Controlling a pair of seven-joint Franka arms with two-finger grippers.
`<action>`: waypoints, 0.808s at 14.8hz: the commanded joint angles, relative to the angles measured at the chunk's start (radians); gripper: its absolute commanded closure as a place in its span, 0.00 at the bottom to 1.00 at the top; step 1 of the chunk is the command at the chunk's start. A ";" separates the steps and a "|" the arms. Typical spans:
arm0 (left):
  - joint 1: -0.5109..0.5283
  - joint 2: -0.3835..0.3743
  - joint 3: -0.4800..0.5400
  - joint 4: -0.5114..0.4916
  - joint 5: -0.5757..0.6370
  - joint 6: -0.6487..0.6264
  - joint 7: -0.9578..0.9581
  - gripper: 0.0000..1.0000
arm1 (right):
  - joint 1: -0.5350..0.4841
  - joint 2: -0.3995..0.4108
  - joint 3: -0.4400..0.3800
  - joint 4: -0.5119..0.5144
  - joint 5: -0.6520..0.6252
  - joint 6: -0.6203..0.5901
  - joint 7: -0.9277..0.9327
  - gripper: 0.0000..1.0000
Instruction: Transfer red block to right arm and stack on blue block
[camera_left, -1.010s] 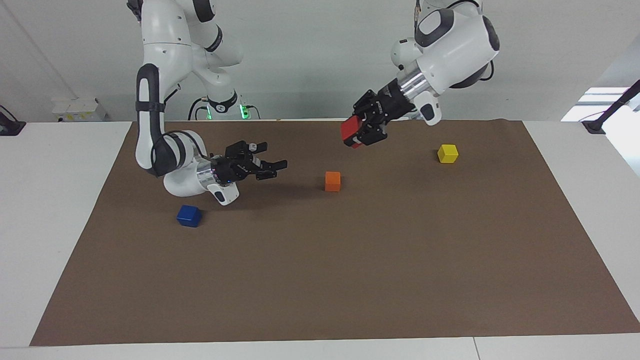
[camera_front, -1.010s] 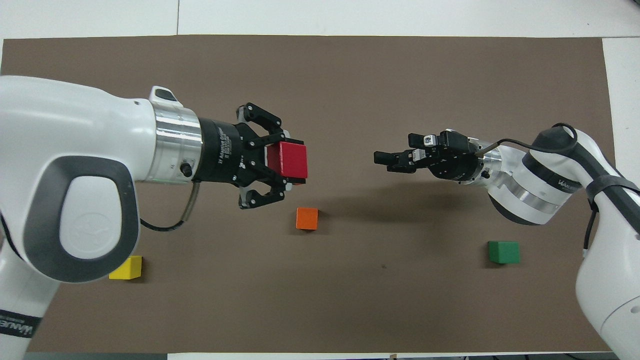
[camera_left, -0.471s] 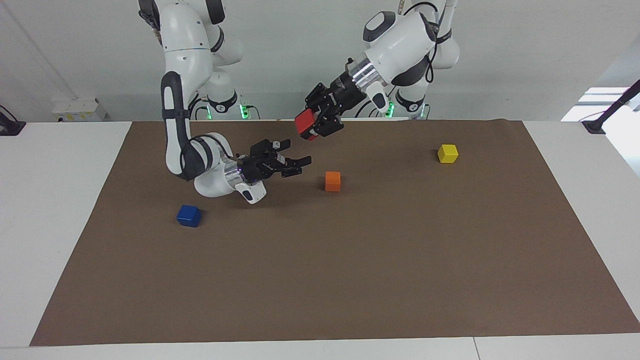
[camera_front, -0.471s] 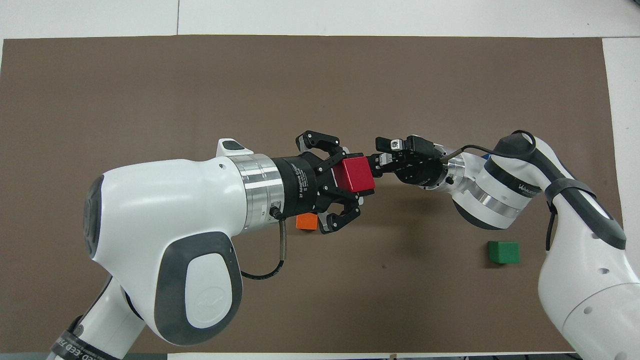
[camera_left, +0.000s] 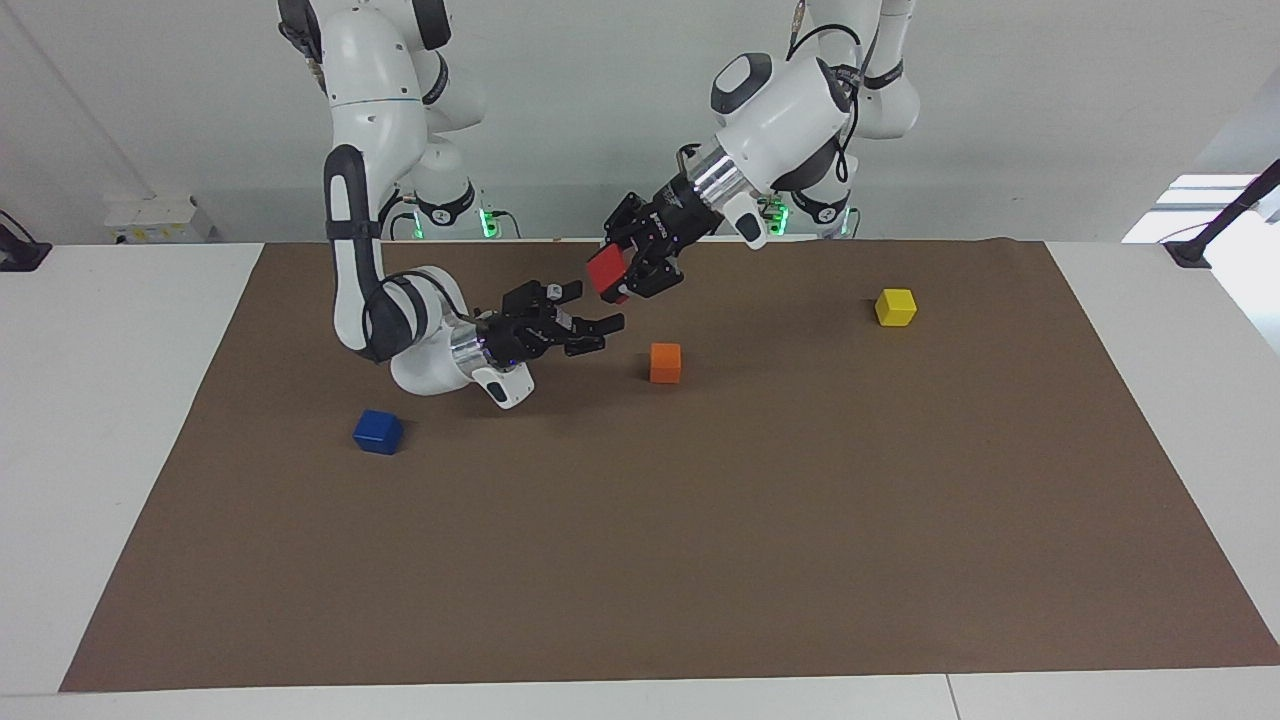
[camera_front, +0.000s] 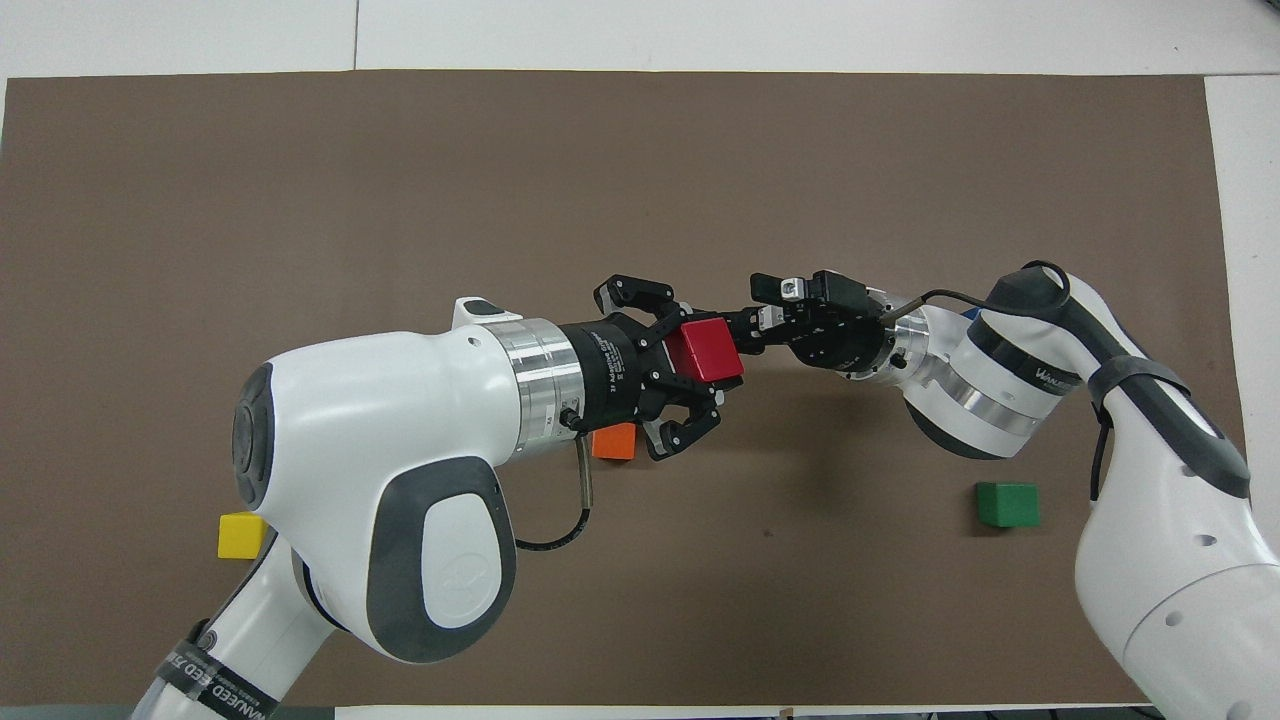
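Orange block lies on mat under left tool holding red block.

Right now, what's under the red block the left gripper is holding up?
The red block, clamped in the left gripper, hangs over bare brown mat. The open right gripper sits just below; nothing is stacked beneath.

I see the left end effector clamped on the red block, raised mid-counter; the right end effector, fingers spread, sits just below and beside it, so that gap is tight. Orange block stands close under both, an obstacle to any low pass there. Blue block has bare mat around it, though the right arm's wrist hangs near. Yellow block stands well apart. Green block lies close beside the right arm.
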 joint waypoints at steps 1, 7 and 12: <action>-0.022 0.022 0.010 -0.002 -0.031 0.103 -0.018 1.00 | -0.004 0.004 0.003 0.003 0.017 0.008 -0.023 0.00; -0.036 0.026 0.010 0.004 -0.049 0.126 -0.021 1.00 | -0.001 0.004 0.005 0.002 0.015 0.028 -0.039 0.00; -0.051 0.031 0.010 0.016 -0.048 0.125 -0.017 1.00 | 0.013 0.005 0.005 0.002 0.015 0.038 -0.058 0.00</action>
